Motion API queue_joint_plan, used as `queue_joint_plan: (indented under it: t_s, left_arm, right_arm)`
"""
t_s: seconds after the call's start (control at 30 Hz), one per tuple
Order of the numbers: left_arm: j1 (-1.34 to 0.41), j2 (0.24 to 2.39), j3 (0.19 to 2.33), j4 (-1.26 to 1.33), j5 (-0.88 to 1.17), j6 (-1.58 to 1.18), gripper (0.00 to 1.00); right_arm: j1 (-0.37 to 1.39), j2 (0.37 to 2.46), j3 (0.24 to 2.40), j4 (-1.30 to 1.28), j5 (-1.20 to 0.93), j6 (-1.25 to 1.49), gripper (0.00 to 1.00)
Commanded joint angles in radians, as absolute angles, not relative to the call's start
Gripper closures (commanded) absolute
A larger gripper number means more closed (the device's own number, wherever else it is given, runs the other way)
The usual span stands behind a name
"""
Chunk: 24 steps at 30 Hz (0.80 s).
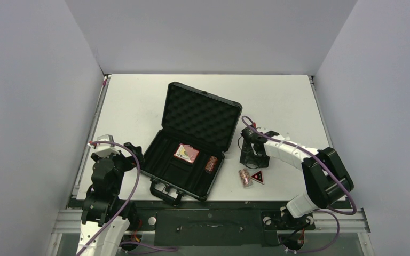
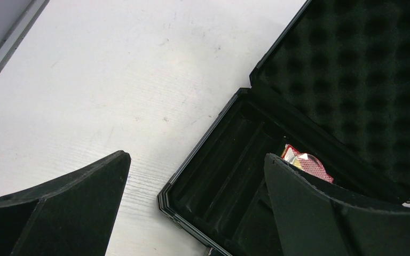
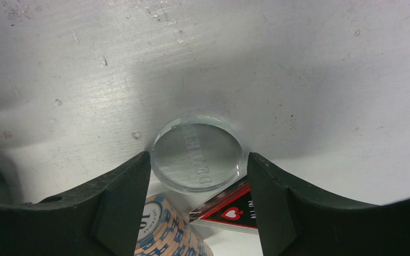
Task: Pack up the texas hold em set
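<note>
The black case (image 1: 200, 114) lies open in the middle of the table, its foam lid up. The pink card box (image 1: 186, 153) and one reddish-brown chip roll (image 1: 211, 164) lie in its base. The second chip roll (image 1: 245, 177) and the red-black triangle (image 1: 257, 177) lie on the table to the right of the case. My right gripper (image 1: 253, 160) is open just behind them. In the right wrist view its fingers (image 3: 198, 154) straddle a clear round disc (image 3: 196, 146) on the table, with the chip roll (image 3: 163, 229) and the triangle (image 3: 229, 210) below. My left gripper (image 1: 132, 156) is open and empty at the case's left corner (image 2: 196, 156).
The case's handle (image 1: 163, 192) points toward the near table edge. In the left wrist view the foam lid (image 2: 347, 69) and a corner of the card box (image 2: 309, 165) show. White walls close the table on three sides.
</note>
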<state>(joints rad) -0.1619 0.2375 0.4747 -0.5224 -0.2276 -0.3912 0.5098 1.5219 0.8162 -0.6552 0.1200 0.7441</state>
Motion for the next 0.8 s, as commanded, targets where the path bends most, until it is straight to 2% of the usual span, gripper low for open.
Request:
queue_joint_plan:
  t_s: [0.0, 0.27, 0.53, 0.77]
  left_arm:
    - [-0.155, 0.238, 0.486, -0.487, -0.226, -0.396, 0.04]
    - [-0.156, 0.238, 0.486, -0.488, -0.226, -0.397, 0.04]
    - [-0.156, 0.235, 0.486, -0.488, -0.226, -0.397, 0.04]
    - [-0.156, 0.235, 0.486, -0.487, -0.225, -0.397, 0.04]
  right_arm:
    - [0.504, 1.522, 0.788, -0.655, 0.141, 0.731, 0.39]
    - [0.508, 1.52, 0.76, -0.642, 0.125, 0.732, 0.43]
    - [0.508, 1.51, 0.761, -0.65, 0.124, 0.731, 0.59]
    - [0.508, 1.44, 0.831, -0.731, 0.149, 0.727, 0.65]
